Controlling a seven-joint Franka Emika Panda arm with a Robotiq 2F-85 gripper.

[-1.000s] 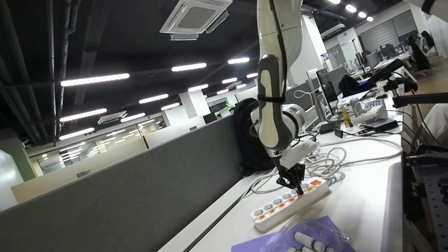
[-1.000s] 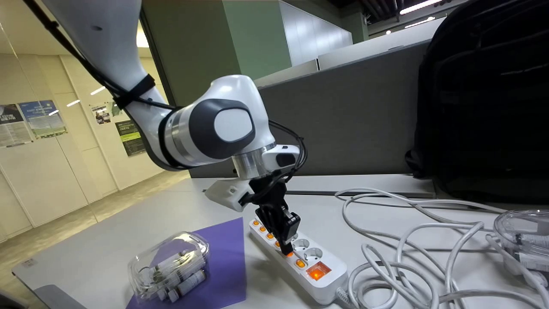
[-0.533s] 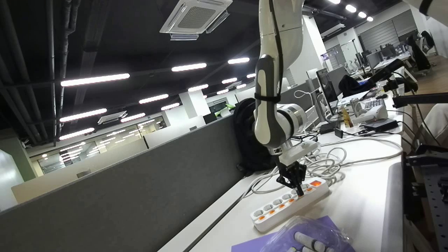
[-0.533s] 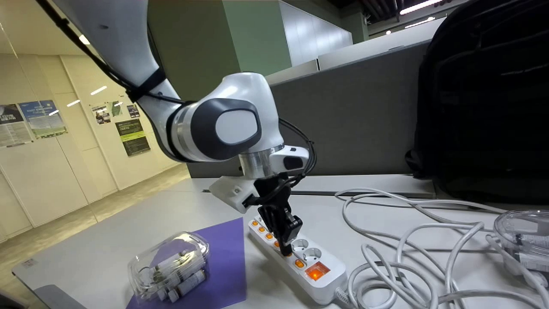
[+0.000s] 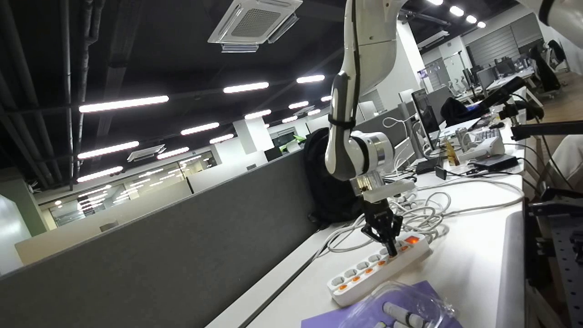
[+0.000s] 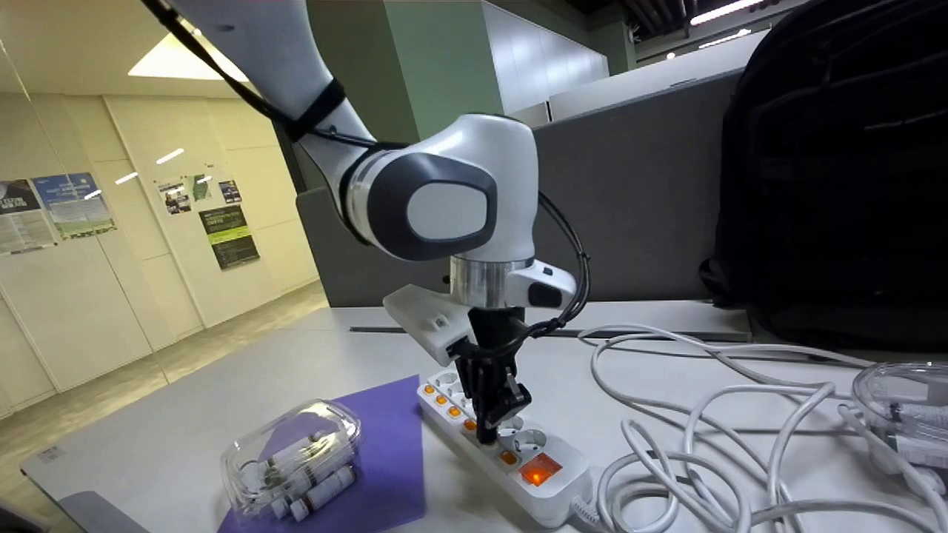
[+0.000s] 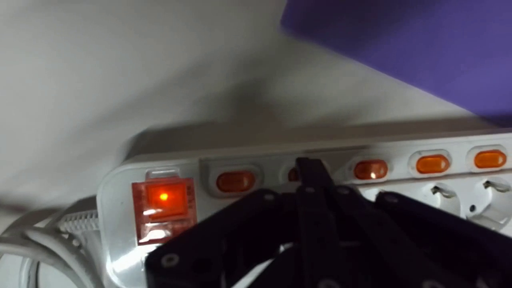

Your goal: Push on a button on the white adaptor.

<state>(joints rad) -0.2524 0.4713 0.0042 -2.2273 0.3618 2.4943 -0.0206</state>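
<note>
My gripper [image 6: 486, 437] has its fingers pressed together, tips at the second small button [image 7: 293, 175] from the red switch [image 7: 165, 204] on the white adaptor [image 5: 386, 272]. It lies on the white counter [image 6: 281, 374] between the back edge, along the gray partition [image 6: 629, 215], and the corner with a small label [image 6: 49, 453]; the purple sheet [image 6: 392, 459] is nearer that corner. Posters [image 6: 74, 200] hang on the pale wall [image 6: 81, 326] beyond, their lettering too small for me to read

White adaptor [image 5: 380, 276] with orange buttons [image 7: 433, 164]
</note>
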